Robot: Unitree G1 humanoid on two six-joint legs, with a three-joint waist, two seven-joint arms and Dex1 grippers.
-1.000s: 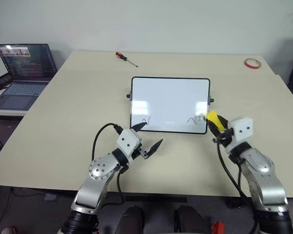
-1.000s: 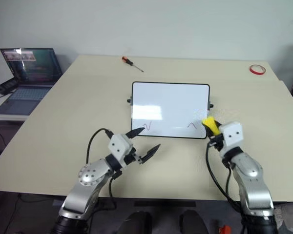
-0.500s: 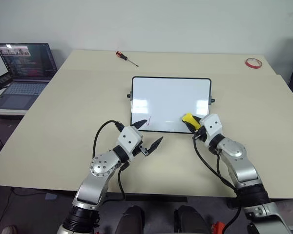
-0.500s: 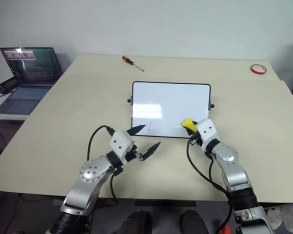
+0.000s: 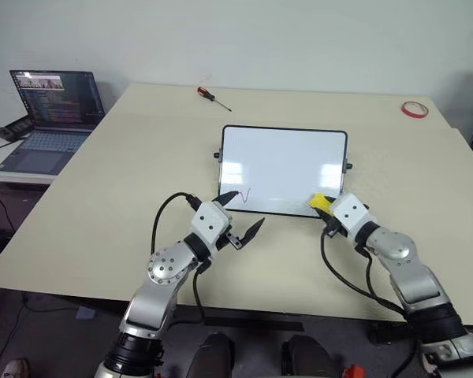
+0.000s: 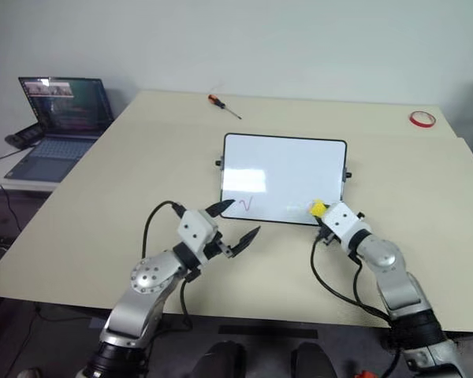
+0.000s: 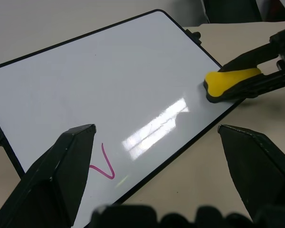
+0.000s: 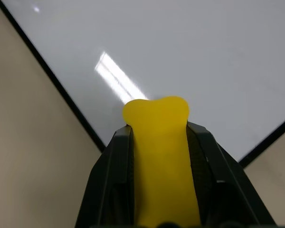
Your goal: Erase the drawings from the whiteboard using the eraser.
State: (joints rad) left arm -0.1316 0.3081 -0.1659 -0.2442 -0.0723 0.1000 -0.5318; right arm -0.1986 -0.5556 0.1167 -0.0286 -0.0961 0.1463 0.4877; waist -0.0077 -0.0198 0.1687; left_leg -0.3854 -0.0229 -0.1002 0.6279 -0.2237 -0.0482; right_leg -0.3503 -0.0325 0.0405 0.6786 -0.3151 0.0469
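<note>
Eraser back at the board's near right corner, one red mark left

Swept left half a second ago, the right gripper (image 5: pixel 325 211) now sits at the near right corner of the whiteboard (image 5: pixel 284 161), and the caret that showed there a second ago is gone. Its two black fingers pinch the yellow eraser (image 5: pixel 318 202), whose tip lies on the white surface just inside the black frame. A single red drawing (image 5: pixel 245 195), the check-like V, sits near the board's near left corner. The left gripper (image 5: pixel 241 213) hovers at that corner with its fingers spread wide, one tip over the white surface beside the V, the other over the table (image 5: pixel 102 181). A screwdriver (image 5: pixel 212 97) and a red tape ring (image 5: pixel 414 109) lie at the far edge, well apart from the board
</note>
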